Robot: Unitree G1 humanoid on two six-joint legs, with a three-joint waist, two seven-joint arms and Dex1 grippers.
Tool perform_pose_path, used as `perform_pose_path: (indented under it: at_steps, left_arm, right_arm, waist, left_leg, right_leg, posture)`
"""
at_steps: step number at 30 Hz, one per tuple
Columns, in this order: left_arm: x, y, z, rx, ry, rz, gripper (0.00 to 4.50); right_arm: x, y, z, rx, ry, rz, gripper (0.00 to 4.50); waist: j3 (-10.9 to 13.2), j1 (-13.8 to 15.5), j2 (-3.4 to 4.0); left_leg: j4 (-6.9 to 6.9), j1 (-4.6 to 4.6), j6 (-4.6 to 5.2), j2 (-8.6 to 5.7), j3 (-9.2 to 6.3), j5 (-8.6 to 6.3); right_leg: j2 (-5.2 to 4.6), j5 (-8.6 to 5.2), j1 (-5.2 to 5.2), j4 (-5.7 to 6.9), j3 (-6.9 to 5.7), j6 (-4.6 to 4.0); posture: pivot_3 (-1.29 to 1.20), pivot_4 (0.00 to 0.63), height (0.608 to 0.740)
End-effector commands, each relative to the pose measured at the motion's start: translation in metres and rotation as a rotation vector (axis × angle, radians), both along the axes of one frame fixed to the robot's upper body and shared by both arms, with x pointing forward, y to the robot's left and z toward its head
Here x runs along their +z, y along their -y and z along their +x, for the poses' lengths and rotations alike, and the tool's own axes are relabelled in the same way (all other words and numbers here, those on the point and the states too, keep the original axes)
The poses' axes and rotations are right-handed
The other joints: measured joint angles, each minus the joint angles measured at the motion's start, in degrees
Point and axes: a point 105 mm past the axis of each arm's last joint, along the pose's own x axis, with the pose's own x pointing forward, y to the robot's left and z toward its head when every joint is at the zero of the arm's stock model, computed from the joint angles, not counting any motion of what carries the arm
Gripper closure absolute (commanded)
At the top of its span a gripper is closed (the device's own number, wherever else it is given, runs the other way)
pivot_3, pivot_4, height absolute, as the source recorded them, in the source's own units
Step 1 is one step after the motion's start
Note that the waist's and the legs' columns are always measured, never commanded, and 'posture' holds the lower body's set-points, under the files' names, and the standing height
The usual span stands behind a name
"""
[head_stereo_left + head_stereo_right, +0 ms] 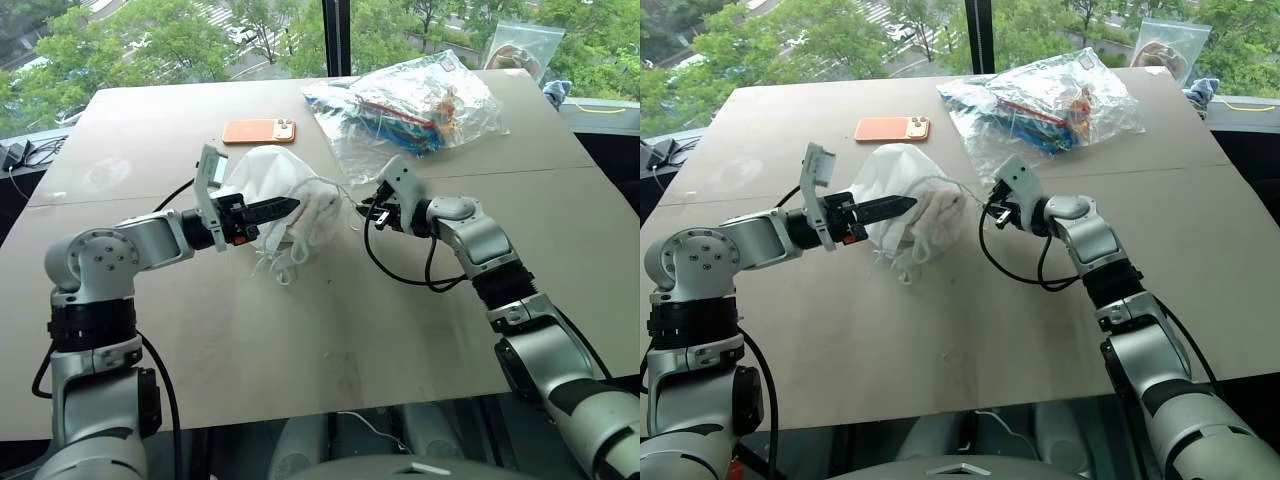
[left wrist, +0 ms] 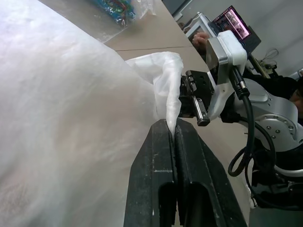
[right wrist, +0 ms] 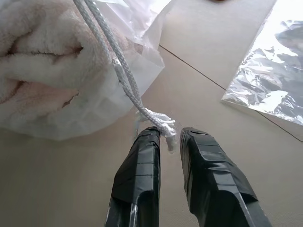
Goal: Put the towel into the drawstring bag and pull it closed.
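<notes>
Towel (image 3: 42, 61), the small cream ribbed terry one, already sits folded inside the thin white semi-translucent drawstring bag (image 1: 270, 195), which rests on the pale brown table (image 1: 300, 340), so what we judge remains is the closing pull. Our left gripper (image 2: 174, 130) is clamped tight on a fold of the bag's fabric near its mouth, and that anchor should not slip. Our right gripper (image 3: 170, 137) has the knotted end of the white braided cord (image 3: 116, 61) sitting between its two fingers; a gap shows between them, so we cannot tell whether the knot is truly pinched.

To do this step well, we think the right fingers should seat firmly on the cord just behind the knot. Then we draw the right hand away from the bag's mouth, along the line of the cord, while the left holds steady against it. A slow, straight pull should gather the mouth evenly. We should keep clear of the clear plastic bag of colourful items (image 1: 420, 100) and the orange phone (image 1: 258, 130) lying beyond.
</notes>
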Motion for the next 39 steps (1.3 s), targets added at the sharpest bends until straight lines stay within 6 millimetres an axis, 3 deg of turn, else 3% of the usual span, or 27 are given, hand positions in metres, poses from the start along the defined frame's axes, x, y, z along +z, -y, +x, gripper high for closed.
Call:
perform_pose_path:
  at_steps: [1, 6, 7, 8, 10, 16, 20, 24, 28, 30, 32, 35, 37, 39]
  left_arm:
    - [0.013, -0.002, -0.004, -0.001, 0.056, -0.003, 4.5]
    - [0.012, -0.001, -0.005, -0.004, 0.058, 0.0, 4.5]
    - [0.012, -0.001, -0.005, -0.003, 0.058, 0.0, 4.5]
    - [0.012, -0.001, -0.005, -0.001, 0.058, 0.001, 4.5]
    - [0.011, -0.002, -0.004, 0.003, 0.059, 0.003, 4.5]
    - [0.008, -0.013, 0.001, 0.044, 0.073, 0.045, 4.5]
    - [0.003, -0.022, 0.001, 0.048, 0.103, 0.127, 4.5]
    - [-0.007, -0.026, -0.007, 0.019, 0.213, 0.306, 4.5]
    - [-0.01, -0.041, -0.022, 0.037, 0.168, 0.238, 3.28]
    - [-0.013, -0.062, -0.018, 0.148, 0.161, 0.259, 2.29]
    - [-0.017, -0.076, -0.029, 0.154, 0.125, 0.281, 1.47]
    - [-0.026, -0.083, -0.043, 0.143, 0.094, 0.328, 1.42]
    - [-0.036, -0.085, -0.05, 0.142, 0.079, 0.353, 1.42]
    - [-0.043, -0.083, -0.056, 0.144, 0.071, 0.352, 1.42]
  right_arm:
    - [0.02, -0.013, -0.002, 0.061, 0.061, 0.015, 3.67]
    - [0.018, -0.016, -0.001, 0.078, 0.041, 0.015, 3.67]
    - [0.017, -0.016, -0.001, 0.078, 0.039, 0.015, 4.22]
    - [0.015, -0.015, 0.0, 0.076, 0.03, 0.01, 4.45]
    - [0.013, -0.012, 0.0, 0.072, 0.024, 0.003, 4.49]
    - [0.026, 0.024, -0.005, -0.016, 0.064, -0.029, 4.49]
    - [0.045, 0.042, -0.037, -0.01, 0.056, -0.015, 4.49]
    - [0.046, 0.029, -0.086, 0.114, -0.051, 0.032, 4.49]
    - [0.036, 0.019, -0.093, 0.085, -0.06, 0.042, 4.5]
    - [0.034, 0.019, -0.086, 0.044, -0.031, 0.048, 4.5]
    - [0.031, 0.021, -0.07, -0.001, 0.0, 0.046, 4.5]
    - [0.021, 0.019, -0.049, -0.019, 0.027, 0.034, 3.55]
    - [0.016, 0.018, -0.03, -0.083, 0.034, 0.027, 2.67]
    - [0.012, 0.012, -0.023, -0.066, 0.021, 0.032, 1.73]
  waist:
    - [0.0, -0.06, 0.0]
    - [0.0, -0.01, 0.0]
    - [0.0, 0.0, 0.0]
    - [0.0, 0.01, 0.0]
    - [0.0, 0.02, 0.0]
    - [0.0, 0.17, 0.0]
    - [0.0, 0.07, 0.02]
    - [0.0, -0.2, 0.03]
    - [0.0, 0.0, 0.02]
    - [0.0, 0.31, 0.02]
    - [-0.01, 0.47, 0.01]
    - [-0.01, 0.23, 0.02]
    - [0.0, 0.2, 0.02]
    - [0.0, 0.18, 0.03]
  left_leg:
    - [0.0, 0.0, 0.0, 0.0, 0.0, 0.0]
    - [0.0, 0.0, 0.0, 0.0, 0.0, 0.0]
    - [0.01, 0.0, 0.0, 0.0, -0.01, 0.0]
    - [0.01, 0.0, 0.0, 0.0, -0.01, 0.0]
    - [0.01, 0.0, 0.0, 0.0, -0.01, 0.0]
    - [0.03, -0.05, 0.0, -0.01, -0.04, 0.0]
    - [0.1, -0.32, 0.0, -0.01, -0.13, 0.0]
    - [0.16, -0.7, -0.01, 0.0, -0.14, 0.01]
    - [0.14, -0.72, -0.01, 0.0, -0.22, 0.01]
    - [0.2, -0.72, -0.01, -0.01, -0.21, 0.01]
    - [0.27, -0.72, 0.0, -0.02, -0.22, 0.0]
    - [0.24, -0.68, 0.0, -0.05, -0.15, 0.0]
    - [0.23, -0.67, 0.0, -0.04, -0.17, 0.0]
    - [0.21, -0.68, -0.01, -0.04, -0.15, 0.01]
  right_leg:
    - [0.0, 0.0, 0.0, 0.0, 0.0, 0.0]
    - [0.0, 0.0, 0.0, 0.01, 0.0, 0.0]
    - [0.0, 0.0, 0.0, 0.01, -0.01, 0.0]
    - [0.0, 0.0, 0.0, 0.01, -0.01, 0.0]
    - [0.0, 0.0, 0.0, 0.01, -0.01, 0.0]
    - [-0.02, 0.0, 0.0, 0.0, -0.06, 0.0]
    - [-0.03, 0.0, -0.21, 0.02, -0.1, 0.0]
    - [0.0, 0.01, -0.66, 0.1, -0.01, -0.01]
    - [-0.02, 0.01, -0.66, 0.08, 0.09, -0.02]
    - [-0.02, 0.01, -0.65, 0.09, 0.1, -0.02]
    - [-0.03, 0.01, -0.63, 0.1, 0.07, -0.02]
    - [-0.03, 0.01, -0.64, 0.1, 0.0, -0.01]
    - [-0.04, 0.01, -0.64, 0.09, -0.04, -0.02]
    - [-0.04, 0.01, -0.65, 0.1, -0.04, -0.02]
  posture:
    - [0.0, 0.15, 0.74]
    - [0.0, 0.15, 0.74]
    - [0.0, 0.15, 0.74]
    - [0.0, 0.15, 0.74]
    - [0.0, 0.15, 0.74]
    - [0.0, 0.15, 0.74]
    - [0.0, 0.15, 0.74]
    - [0.0, 0.15, 0.74]
    - [0.0, 0.15, 0.74]
    - [0.0, 0.15, 0.74]
    - [0.0, 0.15, 0.74]
    - [0.0, 0.15, 0.74]
    - [0.0, 0.15, 0.74]
    - [0.0, 0.15, 0.74]
